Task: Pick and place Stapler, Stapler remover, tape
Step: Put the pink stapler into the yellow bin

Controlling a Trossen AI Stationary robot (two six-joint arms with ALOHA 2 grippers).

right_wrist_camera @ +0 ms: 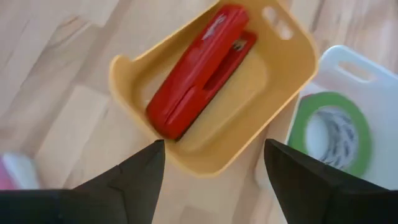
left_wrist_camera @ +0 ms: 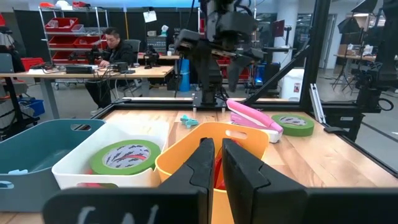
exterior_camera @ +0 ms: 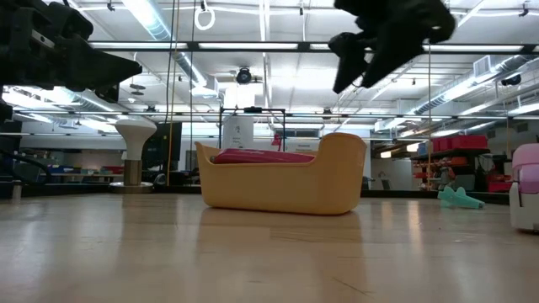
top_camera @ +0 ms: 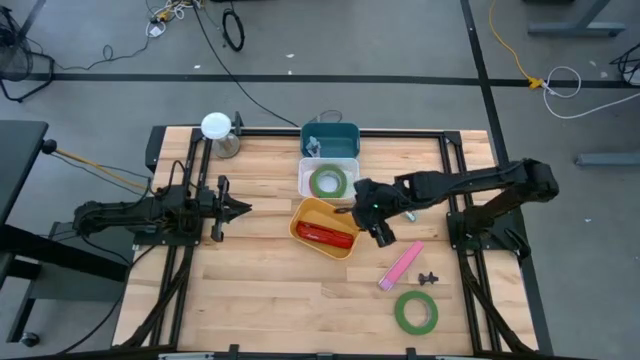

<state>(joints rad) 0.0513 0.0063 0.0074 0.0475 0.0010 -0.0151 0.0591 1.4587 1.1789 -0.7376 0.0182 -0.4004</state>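
Red stapler in yellow bin | right gripper at its 3 o'clock, wide, empty | left gripper narrow, at 9 o'clock

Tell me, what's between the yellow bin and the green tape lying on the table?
The pink stapler lies between the yellow bin and the loose green tape. A small black piece sits beside it. The high view shows this best.

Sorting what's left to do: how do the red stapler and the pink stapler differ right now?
The red stapler lies inside the yellow bin, to the left of the open right gripper; the pink stapler lies loose on the table, outside any bin. Red is darker, pink pale. Both lie flat, and neither is gripped.
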